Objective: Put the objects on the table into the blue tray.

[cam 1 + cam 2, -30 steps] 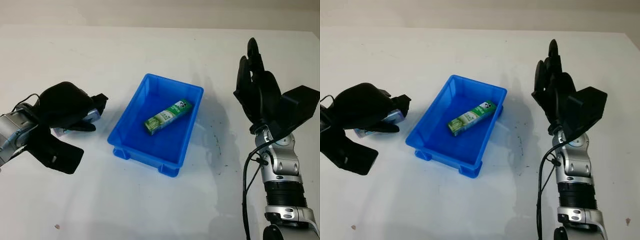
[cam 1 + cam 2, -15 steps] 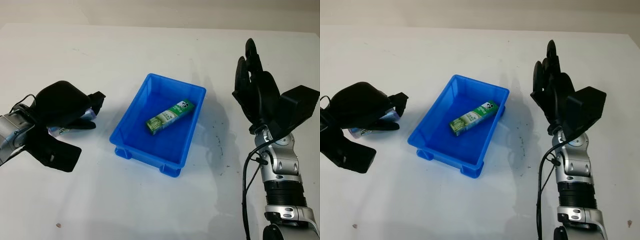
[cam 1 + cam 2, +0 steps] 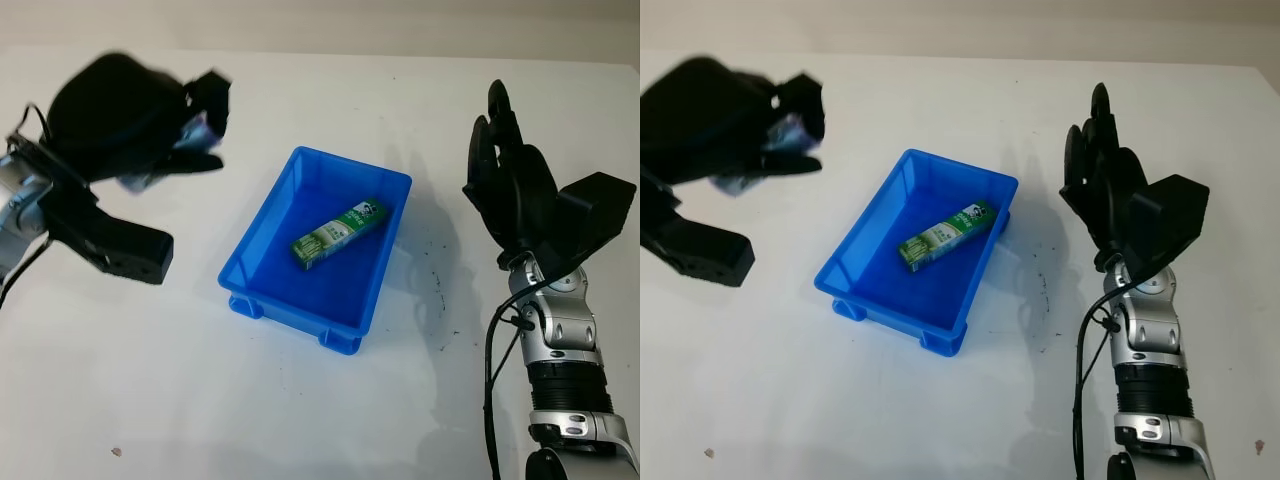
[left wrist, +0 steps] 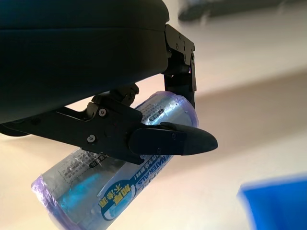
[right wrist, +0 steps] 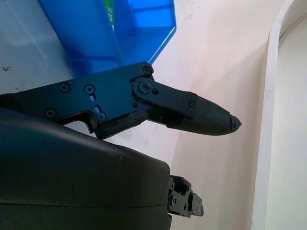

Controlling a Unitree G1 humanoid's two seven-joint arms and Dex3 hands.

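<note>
Blue tray (image 3: 262, 223) — centre of white table (image 3: 300, 420), bare surface all round; green carton (image 3: 338, 233) lies diagonally inside. Left hand (image 3: 120, 115) raised off table, left of tray, fingers clamped on purple foil pack (image 4: 120, 177). Right hand (image 3: 515, 185) open, upright, right of tray.

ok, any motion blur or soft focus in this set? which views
Left and right eye views: the left hand and the purple-wrapped roll it grips are smeared by motion; blue tray, green box and open right hand are crisp. Left wrist view: hand and roll are sharp, background and the tray corner are out of focus. Right wrist view: fingers sharp, tray slightly soft.
</note>
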